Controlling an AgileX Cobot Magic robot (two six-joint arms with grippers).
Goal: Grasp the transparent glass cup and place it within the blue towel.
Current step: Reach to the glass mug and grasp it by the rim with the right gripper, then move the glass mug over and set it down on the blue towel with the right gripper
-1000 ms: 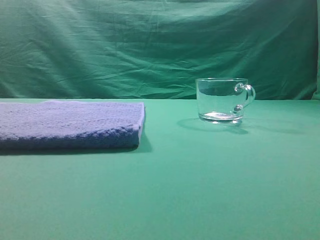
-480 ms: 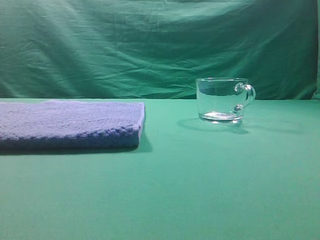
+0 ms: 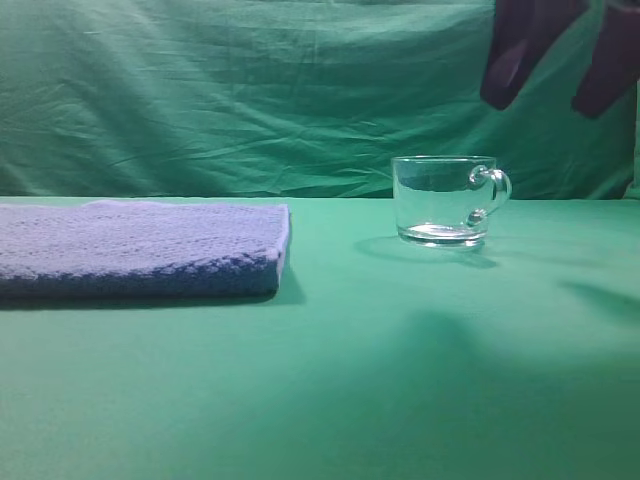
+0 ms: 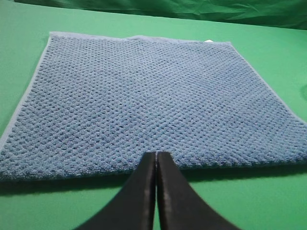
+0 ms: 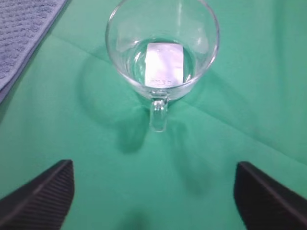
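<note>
Exterior high: transparent glass cup (image 3: 445,200) upright on green table (image 3: 400,380), well right of blue towel (image 3: 140,248); right gripper (image 3: 560,55) above it, fingers apart. Left wrist: left gripper (image 4: 156,160) fingers pressed together at the towel's near edge. Right wrist: cup handle points toward the spread fingers (image 5: 41,196).

Clear glass cup (image 3: 444,200) upright, seemingly empty, flat blue towel (image 3: 140,245) well left

Blue waffle-textured towel (image 3: 140,245), clear colourless cup (image 3: 445,200)

Right gripper (image 3: 560,60) agape (left gripper (image 4: 156,158) pinched).
</note>
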